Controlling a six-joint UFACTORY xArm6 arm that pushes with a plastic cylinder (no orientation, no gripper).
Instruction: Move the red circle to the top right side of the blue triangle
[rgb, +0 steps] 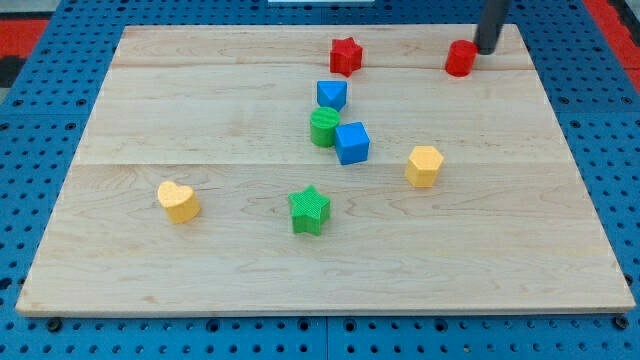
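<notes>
My tip (487, 50) is standing at the view's top right, just at the 2 o'clock side of the red circle (460, 58). The rod is coming down from the top edge of the view, and its lower end seems to be touching the red circle, but the two are overlapping in this view, so I cannot tell for sure if there is a small gap. The tool is only a straight rod; it has nothing that spreads or presses together, and it is pinching nothing.

The red circle is sitting near the top edge of the wooden board (200, 100), well apart from the blue triangle (332, 94), at about 2 o'clock from it. The red star (345, 55) is lying between them, nearer to the blue triangle, at about 1 o'clock from it.

Just below the blue triangle, at 6 o'clock, the green cylinder (323, 127) is sitting, and the blue cube (351, 142) is touching it at its 4 o'clock side. The yellow hexagon (424, 165) is resting at 4 o'clock from the blue cube, apart from it. The green star (309, 210) is lying lower, near the board's middle, and the yellow heart (178, 200) is resting well apart at the view's left.
</notes>
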